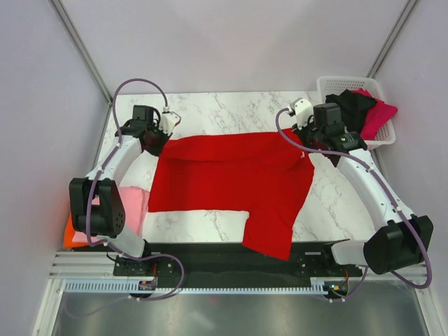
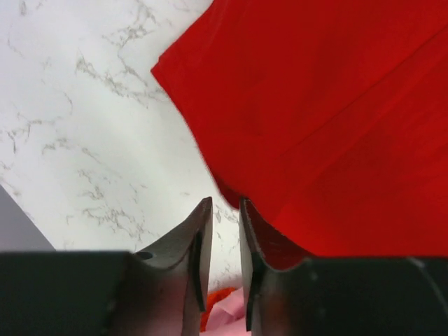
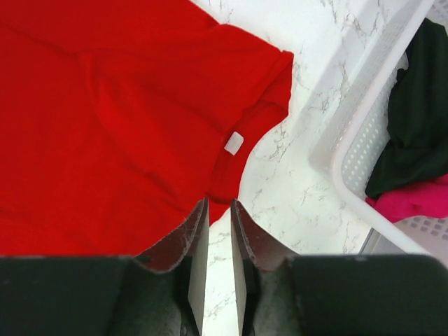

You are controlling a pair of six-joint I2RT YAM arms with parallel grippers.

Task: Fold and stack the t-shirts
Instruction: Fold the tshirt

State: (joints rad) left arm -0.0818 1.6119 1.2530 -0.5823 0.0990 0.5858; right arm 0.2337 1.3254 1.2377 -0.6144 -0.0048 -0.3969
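A bright red t-shirt (image 1: pixel 231 175) lies spread on the marble table, its lower right part hanging toward the near edge. My left gripper (image 1: pixel 157 142) is at its far left corner. In the left wrist view the fingers (image 2: pixel 224 203) stand a little apart with nothing between them, the red cloth (image 2: pixel 336 126) lying just beyond and to the right. My right gripper (image 1: pixel 308 142) is at the shirt's far right edge. In the right wrist view its fingers (image 3: pixel 218 203) are slightly apart and empty, just short of the collar of the shirt (image 3: pixel 105 126).
A white lattice basket (image 1: pixel 329 82) at the far right holds a black shirt (image 1: pixel 350 105) and a magenta shirt (image 1: pixel 381 112); its rim shows in the right wrist view (image 3: pixel 350 161). A light pink shirt (image 1: pixel 133 203) lies over an orange one (image 1: pixel 68 234) at the near left.
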